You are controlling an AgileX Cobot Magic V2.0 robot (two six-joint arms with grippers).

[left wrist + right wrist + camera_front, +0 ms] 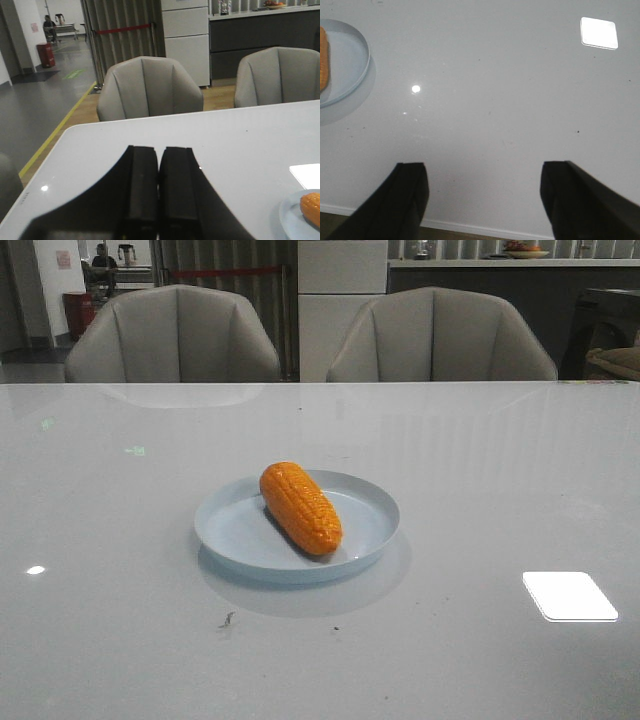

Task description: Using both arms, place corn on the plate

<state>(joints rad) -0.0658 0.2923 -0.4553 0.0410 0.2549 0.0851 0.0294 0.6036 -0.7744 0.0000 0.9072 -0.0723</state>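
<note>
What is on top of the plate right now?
The corn lies on the plate, slanted across its middle, with nothing else on it. The plate surface beneath the cob is hidden. Neither gripper touches it.

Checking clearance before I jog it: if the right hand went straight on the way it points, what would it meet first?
Probably the bare table. The open right hand angles down at it; the plate with the corn lies well off to one side.

Front view looks forward, level and close over the table (120, 640) toward two chairs (175, 335). Left wrist looks low across it; right wrist looks down. All share the plate (365, 540) with corn (300, 507)
</note>
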